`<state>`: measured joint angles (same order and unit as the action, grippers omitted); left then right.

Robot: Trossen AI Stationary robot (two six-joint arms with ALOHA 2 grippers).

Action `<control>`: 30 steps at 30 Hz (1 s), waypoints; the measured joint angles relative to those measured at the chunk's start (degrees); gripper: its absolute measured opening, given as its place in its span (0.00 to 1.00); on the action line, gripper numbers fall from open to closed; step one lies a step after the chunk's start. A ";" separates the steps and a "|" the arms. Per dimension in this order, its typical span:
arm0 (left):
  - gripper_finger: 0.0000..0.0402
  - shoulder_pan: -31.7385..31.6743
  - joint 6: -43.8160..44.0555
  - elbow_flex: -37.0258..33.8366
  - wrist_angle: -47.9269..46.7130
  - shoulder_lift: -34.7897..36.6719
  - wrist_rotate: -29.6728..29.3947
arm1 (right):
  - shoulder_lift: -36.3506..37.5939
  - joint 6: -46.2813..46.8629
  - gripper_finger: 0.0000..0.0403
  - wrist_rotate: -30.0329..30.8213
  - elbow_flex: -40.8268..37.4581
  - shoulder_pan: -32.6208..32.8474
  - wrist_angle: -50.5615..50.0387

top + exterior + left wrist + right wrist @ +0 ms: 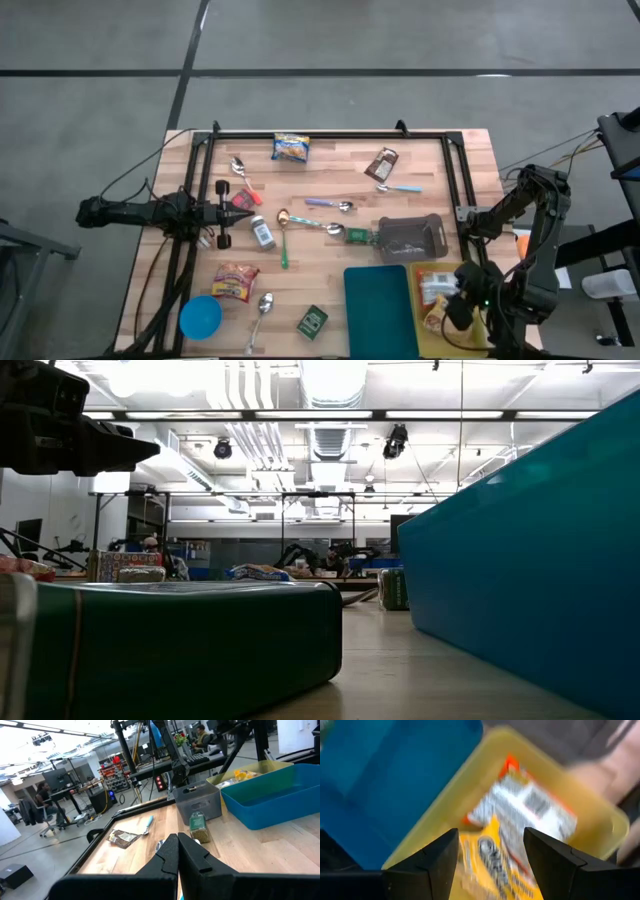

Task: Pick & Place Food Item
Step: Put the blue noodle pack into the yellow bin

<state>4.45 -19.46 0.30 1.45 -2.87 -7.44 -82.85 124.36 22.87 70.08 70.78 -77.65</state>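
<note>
My right arm folds over the desk's (330, 160) near right corner, its hand (490, 852) spread above the yellow bin (445, 805), where the snack packets (520, 815) lie loose. My left hand (243, 201) lies level at the left side, fingers pressed together.

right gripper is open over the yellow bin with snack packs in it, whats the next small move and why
Probably lift the right gripper straight up, clear of the yellow bin. Its fingers stand apart with nothing between them, and the snack packs lie loose in the bin below, so that drop looks finished. More food, like the packet at the table's far edge, still waits.
</note>
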 joint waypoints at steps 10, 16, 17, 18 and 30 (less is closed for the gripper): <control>0.00 0.00 0.01 0.02 0.02 0.00 -0.02 | -0.02 -1.07 0.55 25.74 0.00 -2.93 -12.32; 0.00 0.00 0.02 0.00 0.00 0.00 0.00 | -0.17 -19.33 0.55 29.88 -0.22 -12.46 -12.39; 0.00 0.00 0.01 0.02 0.01 0.00 -0.01 | -0.36 -22.78 0.55 29.88 -0.24 -14.55 -12.31; 0.00 0.00 0.00 0.01 0.02 0.00 0.00 | -0.56 -25.78 0.55 29.88 -0.32 -16.72 -12.16; 0.00 0.00 0.00 0.01 0.02 0.00 -0.02 | -0.46 -66.55 0.55 33.88 -1.78 -42.00 7.85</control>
<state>4.45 -19.46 0.30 1.48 -2.87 -7.46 -83.31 57.81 56.75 68.31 28.78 -69.80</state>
